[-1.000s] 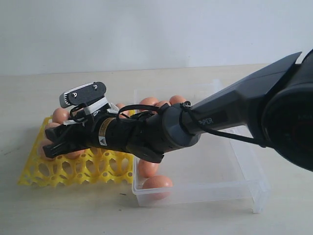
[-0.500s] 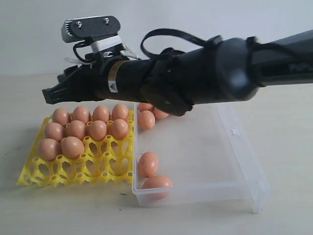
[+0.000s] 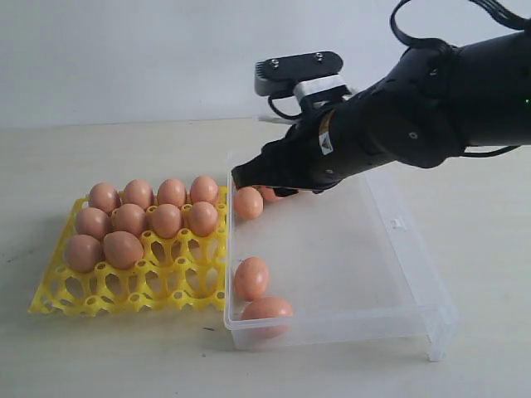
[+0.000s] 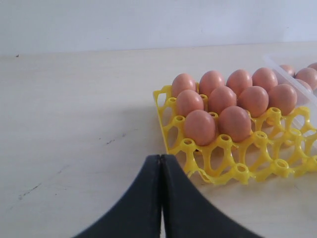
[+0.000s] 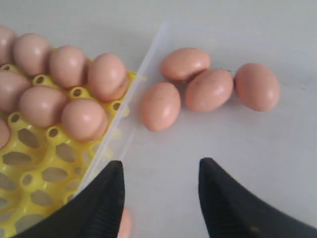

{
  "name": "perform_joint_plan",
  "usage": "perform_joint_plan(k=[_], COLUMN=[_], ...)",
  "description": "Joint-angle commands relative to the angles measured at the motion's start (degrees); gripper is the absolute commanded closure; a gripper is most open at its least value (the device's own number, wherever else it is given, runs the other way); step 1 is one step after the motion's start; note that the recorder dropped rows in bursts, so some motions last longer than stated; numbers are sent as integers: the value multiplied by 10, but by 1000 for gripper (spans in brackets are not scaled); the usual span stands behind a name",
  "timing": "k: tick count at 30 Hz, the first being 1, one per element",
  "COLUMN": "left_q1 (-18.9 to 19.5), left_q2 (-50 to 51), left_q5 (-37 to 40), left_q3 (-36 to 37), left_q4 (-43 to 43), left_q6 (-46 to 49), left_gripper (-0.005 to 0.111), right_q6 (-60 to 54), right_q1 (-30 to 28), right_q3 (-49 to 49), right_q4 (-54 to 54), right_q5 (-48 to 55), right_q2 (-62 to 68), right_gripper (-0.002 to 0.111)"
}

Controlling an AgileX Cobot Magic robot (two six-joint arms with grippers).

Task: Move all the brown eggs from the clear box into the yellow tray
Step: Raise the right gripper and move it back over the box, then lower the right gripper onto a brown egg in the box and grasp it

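Several brown eggs (image 3: 166,220) fill the far rows of the yellow tray (image 3: 124,292) on the left. More brown eggs lie loose in the clear box (image 3: 348,249): several (image 3: 248,202) by its far left corner and two (image 3: 251,278) at the near left. My right gripper (image 3: 239,177) hovers over that far left corner, open and empty. In the right wrist view its open gripper (image 5: 161,166) points at several loose eggs (image 5: 160,106) in the box (image 5: 233,144). My left gripper (image 4: 161,156) is shut and empty, high over the table beside the tray (image 4: 237,171).
The tray's near rows of cups (image 3: 158,286) stand open. The box's right half holds no eggs, and a small latch (image 3: 397,222) sits on its right wall. The bare wooden table (image 3: 99,356) runs around both.
My right gripper rose out of the tray, leaving an egg there, and swung right to the box's far left corner. Its jaws are empty now. The left gripper has stayed still.
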Motion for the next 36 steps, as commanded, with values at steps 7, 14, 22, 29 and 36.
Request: perform_joint_plan(k=[7, 14, 22, 29, 36], left_q1=[1, 1, 1, 1, 1], left_q2=[-3, -3, -3, -3, -3], left_q5=[-6, -6, -6, -6, -6], left_q3=[-2, -2, -2, -2, -2], left_q4=[-1, -1, -1, -1, -1], left_q6=[2, 2, 2, 2, 2], left_gripper=[107, 107, 107, 107, 107], right_q6=[-62, -187, -277, -286, -286], right_q1=[-42, -43, -43, -42, -42], right_q3=[2, 2, -14, -21, -21], right_q4=[137, 290, 400, 402, 422], right_q5=[65, 97, 149, 150, 133], right_q2=[60, 108, 108, 108, 108], right_gripper=[65, 70, 62, 57, 57])
